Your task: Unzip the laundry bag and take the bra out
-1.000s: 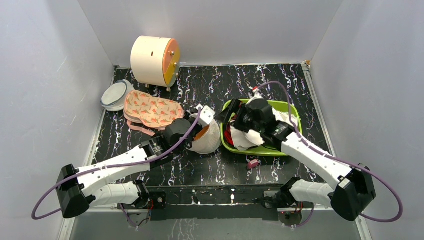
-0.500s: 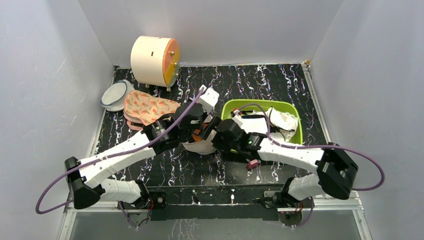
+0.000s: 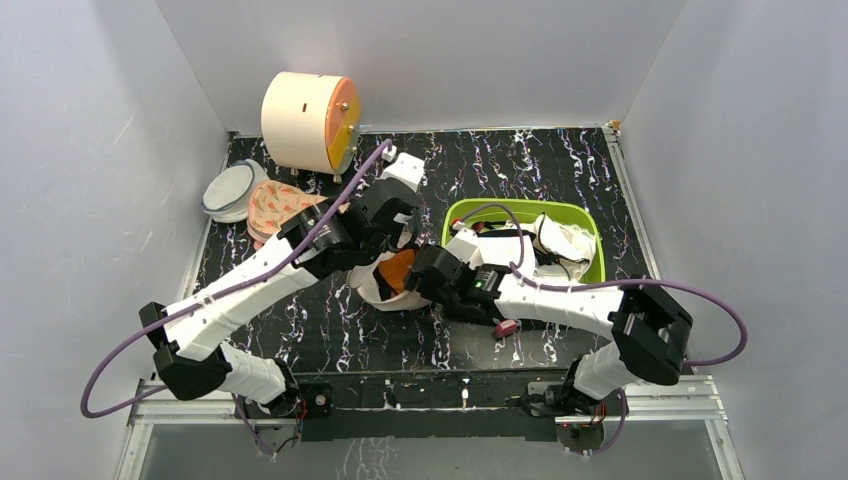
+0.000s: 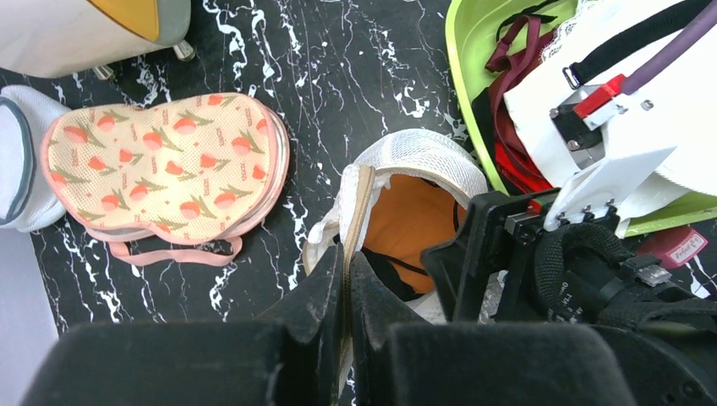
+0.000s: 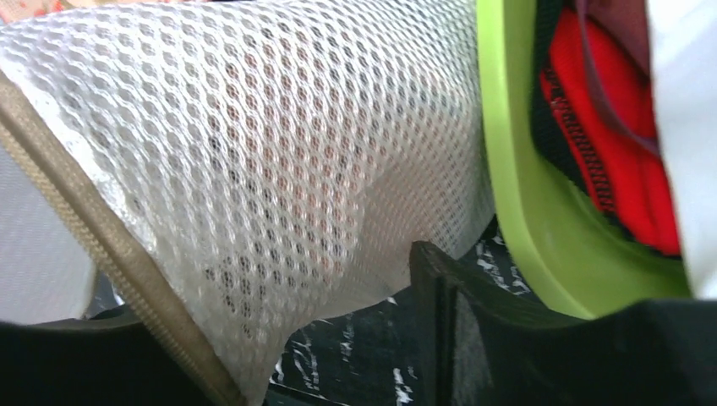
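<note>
Our left tool (image 4: 345, 262) has its two fingers drawn together, pinching the tan zipper rim of the laundry bag (image 4: 416, 156). The rim strip runs straight out ahead from between the fingertips. Just ahead and to the right of that pinch the bag gapes open, and the bra (image 4: 406, 216) lies inside it, an orange cup facing up with a thin black strap across its near edge.

Our right tool (image 3: 420, 275) crowds in from the right of the left one, its black body hard against the open bag and covering the bag's right side in the left wrist view. Through its own camera we see its fingers (image 5: 435, 288) standing well apart with the white mesh wall hanging between them. We cannot tell whether they press on the mesh.

Ahead and to the left of the left tool, the pink patterned pouch (image 4: 161, 161) lies flat on the black marbled surface (image 4: 338, 76), apart from the bag. Left of the pouch sits a grey-rimmed white disc (image 4: 17, 161), touching its left side. Further ahead stands a cream drum (image 3: 300, 120) with an orange face.

To the right of the right tool, the green tray (image 5: 524, 169) sits just beside the bag, with a red garment (image 5: 609, 110) against its inner wall and white garments (image 3: 560, 240) deeper in. A small pink tag (image 3: 507, 327) lies on the surface under the right arm.
</note>
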Robot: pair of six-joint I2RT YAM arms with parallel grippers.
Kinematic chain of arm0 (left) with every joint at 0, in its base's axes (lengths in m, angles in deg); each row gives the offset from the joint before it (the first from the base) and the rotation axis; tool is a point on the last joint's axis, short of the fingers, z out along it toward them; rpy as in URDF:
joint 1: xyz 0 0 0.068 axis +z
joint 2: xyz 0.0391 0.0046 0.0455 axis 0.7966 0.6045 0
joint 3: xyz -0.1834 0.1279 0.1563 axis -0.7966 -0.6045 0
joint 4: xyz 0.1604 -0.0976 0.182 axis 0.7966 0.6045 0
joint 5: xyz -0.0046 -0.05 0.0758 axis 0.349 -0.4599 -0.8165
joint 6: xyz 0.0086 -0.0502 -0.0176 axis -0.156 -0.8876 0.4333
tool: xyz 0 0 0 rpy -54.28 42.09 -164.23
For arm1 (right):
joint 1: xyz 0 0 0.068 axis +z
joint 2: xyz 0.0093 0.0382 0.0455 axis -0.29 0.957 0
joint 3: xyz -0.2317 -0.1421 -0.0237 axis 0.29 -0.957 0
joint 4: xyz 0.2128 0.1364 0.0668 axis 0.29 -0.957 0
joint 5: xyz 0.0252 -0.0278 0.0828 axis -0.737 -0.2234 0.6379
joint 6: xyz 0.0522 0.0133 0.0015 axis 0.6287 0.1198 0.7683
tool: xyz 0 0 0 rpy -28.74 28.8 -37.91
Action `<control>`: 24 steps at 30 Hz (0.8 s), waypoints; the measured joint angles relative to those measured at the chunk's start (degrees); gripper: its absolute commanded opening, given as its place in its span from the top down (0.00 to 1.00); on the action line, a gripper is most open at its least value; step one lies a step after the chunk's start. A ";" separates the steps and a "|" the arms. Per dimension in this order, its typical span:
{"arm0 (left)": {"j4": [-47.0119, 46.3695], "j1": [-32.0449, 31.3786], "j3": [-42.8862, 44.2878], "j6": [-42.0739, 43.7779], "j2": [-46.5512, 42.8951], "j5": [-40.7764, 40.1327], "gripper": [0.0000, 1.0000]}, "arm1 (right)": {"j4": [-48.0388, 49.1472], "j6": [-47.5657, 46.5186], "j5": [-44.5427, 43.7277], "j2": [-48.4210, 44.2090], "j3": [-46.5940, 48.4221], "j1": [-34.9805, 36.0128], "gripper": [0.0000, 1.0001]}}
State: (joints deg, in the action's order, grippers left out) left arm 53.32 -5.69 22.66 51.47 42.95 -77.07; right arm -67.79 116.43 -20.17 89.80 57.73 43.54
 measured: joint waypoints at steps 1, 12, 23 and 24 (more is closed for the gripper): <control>1.49 0.33 1.11 -0.81 0.37 0.39 1.00 | -0.66 -1.07 -0.13 -0.28 0.00 -0.02 0.52; 3.32 21.94 -3.76 -2.03 -0.26 15.13 1.00 | -3.48 -26.10 6.95 -5.57 0.76 -3.58 0.77; 0.57 31.61 -12.31 -1.90 -3.26 23.82 1.00 | -10.95 -54.71 34.36 8.07 17.49 -21.42 0.84; 0.39 31.76 -13.11 -1.86 -3.48 23.82 1.00 | -12.04 -56.54 35.87 10.03 19.15 -21.53 0.84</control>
State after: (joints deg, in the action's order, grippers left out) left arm 53.72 26.07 9.55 49.61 39.47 -53.24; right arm -79.83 59.88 15.70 99.83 76.87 22.01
